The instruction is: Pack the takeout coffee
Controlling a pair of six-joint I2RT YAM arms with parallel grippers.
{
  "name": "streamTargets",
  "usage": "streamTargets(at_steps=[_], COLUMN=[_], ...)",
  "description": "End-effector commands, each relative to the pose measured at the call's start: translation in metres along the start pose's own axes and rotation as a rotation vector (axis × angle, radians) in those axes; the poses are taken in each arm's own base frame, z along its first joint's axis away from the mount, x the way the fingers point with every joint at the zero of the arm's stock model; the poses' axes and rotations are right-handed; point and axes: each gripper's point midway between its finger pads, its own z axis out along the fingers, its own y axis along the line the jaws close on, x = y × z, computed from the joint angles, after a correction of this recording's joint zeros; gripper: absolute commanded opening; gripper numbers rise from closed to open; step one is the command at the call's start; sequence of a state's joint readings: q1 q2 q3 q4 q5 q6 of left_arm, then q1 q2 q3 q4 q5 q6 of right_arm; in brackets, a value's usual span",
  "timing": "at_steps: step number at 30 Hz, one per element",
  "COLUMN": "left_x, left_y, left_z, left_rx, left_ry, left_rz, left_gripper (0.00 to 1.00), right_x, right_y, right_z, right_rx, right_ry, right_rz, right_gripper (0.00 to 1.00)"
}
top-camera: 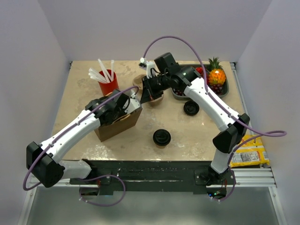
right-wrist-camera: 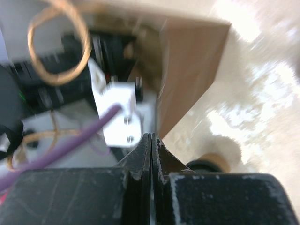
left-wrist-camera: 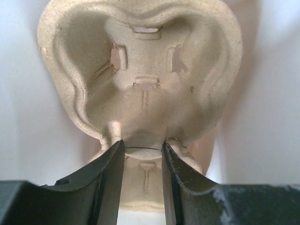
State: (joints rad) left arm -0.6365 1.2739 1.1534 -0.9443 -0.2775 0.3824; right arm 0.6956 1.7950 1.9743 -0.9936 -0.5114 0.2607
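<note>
**Containers.** An open-topped brown paper bag (top-camera: pixel 117 127) stands upright on the left half of the table (top-camera: pixel 140 151). The left claw (top-camera: pixel 127 104) is at its mouth. The bag's contents cannot be made out from above.

A red plastic cup (top-camera: pixel 108 86) behind the bag holds a fan of white straws (top-camera: pixel 100 70). A black plastic tray (top-camera: pixel 226 90) at the far right corner holds a small pineapple (top-camera: pixel 215 74), dark grapes and something red.

The takeout coffee (top-camera: pixel 161 137), a tan paper cup under a round black plastic lid, stands alone near the middle of the table's front. It is well apart from the bag and from both claws. A loose flat black lid (top-camera: pixel 191 108) lies just beside the right forearm, between the coffee and the tray.

**Views.** Only the left wrist view shows the left claw's grip. The claw is set narrow, pinching the rim of a moulded tan pulp cup carrier (left-wrist-camera: pixel 145 89) against a white background. The overhead view does not show this carrier clearly.

In the right wrist view the right claw (right-wrist-camera: pixel 151 140) is fully closed, fingers pressed together with nothing between them. Ahead of it, blurred, are the bag's side, the left arm's white bracket and a purple cable. A tan round thing with a dark top sits just beside the fingers; I cannot identify it. From overhead, the right claw hovers just beyond the bag's far corner.

**Surface and room.** The table top is beige and mottled like stone. Plain white walls stand on three sides. A yellow printed packet (top-camera: pixel 251 152) lies off the table's right edge on the metal frame.
</note>
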Motion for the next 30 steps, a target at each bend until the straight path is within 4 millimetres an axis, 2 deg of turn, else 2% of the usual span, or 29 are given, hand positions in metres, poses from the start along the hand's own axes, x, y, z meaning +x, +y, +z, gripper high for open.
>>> streamTargets(at_steps=[1,4,6,11,12,13,16,18,21,24,25,27,28,30], left_x=[0.005,0.006,0.006,-0.003,-0.003,-0.002,0.0,0.001,-0.002,0.004,0.007,0.009,0.01,0.013], left_y=[-0.01,-0.012,-0.01,-0.011,-0.01,-0.008,-0.001,0.0,-0.002,-0.002,-0.003,-0.001,-0.001,-0.001], left_z=[0.0,0.005,0.009,0.012,0.013,0.013,0.014,0.015,0.016,0.021,0.024,0.027,0.03,0.034], left_rx=[0.031,0.03,0.017,0.027,0.025,0.009,-0.011,0.001,0.026,0.054,0.061,0.065,0.066,0.062], left_ry=[0.019,0.015,0.026,0.002,0.003,0.01,0.026,0.036,0.038,0.055,0.07,0.075,0.073,0.075], left_rz=[0.081,0.077,0.062,0.034,0.034,0.036,0.039,0.036,0.025,-0.015,-0.024,-0.044,-0.051,-0.054], left_gripper=[0.0,0.0,0.0,0.0,0.0,0.0,0.0,0.0,0.0,0.0,0.0,0.0,0.0,0.0], right_x=[-0.059,-0.061,-0.058,-0.055,-0.054,-0.051,-0.049,-0.048,-0.051,-0.063,-0.072,-0.078,-0.084,-0.085], right_y=[0.001,0.01,0.023,0.021,0.02,0.019,0.019,0.017,0.005,-0.02,-0.032,-0.047,-0.049,-0.051], right_z=[-0.034,-0.036,-0.037,-0.038,-0.038,-0.039,-0.039,-0.036,-0.035,-0.043,-0.052,-0.055,-0.06,-0.054], right_rx=[0.123,0.167,0.172,0.195,0.199,0.203,0.201,0.205,0.223,0.257,0.277,0.293,0.265,0.242], right_ry=[-0.254,-0.274,-0.279,-0.266,-0.261,-0.253,-0.241,-0.232,-0.233,-0.266,-0.292,-0.302,-0.315,-0.302], right_rz=[-0.113,-0.182,-0.225,-0.258,-0.258,-0.258,-0.268,-0.266,-0.222,-0.157,-0.131,-0.103,-0.097,-0.093], right_gripper=[0.0,0.0,0.0,0.0,0.07,0.3,0.43,0.49,0.49,0.47,0.47,0.5,0.52,0.54])
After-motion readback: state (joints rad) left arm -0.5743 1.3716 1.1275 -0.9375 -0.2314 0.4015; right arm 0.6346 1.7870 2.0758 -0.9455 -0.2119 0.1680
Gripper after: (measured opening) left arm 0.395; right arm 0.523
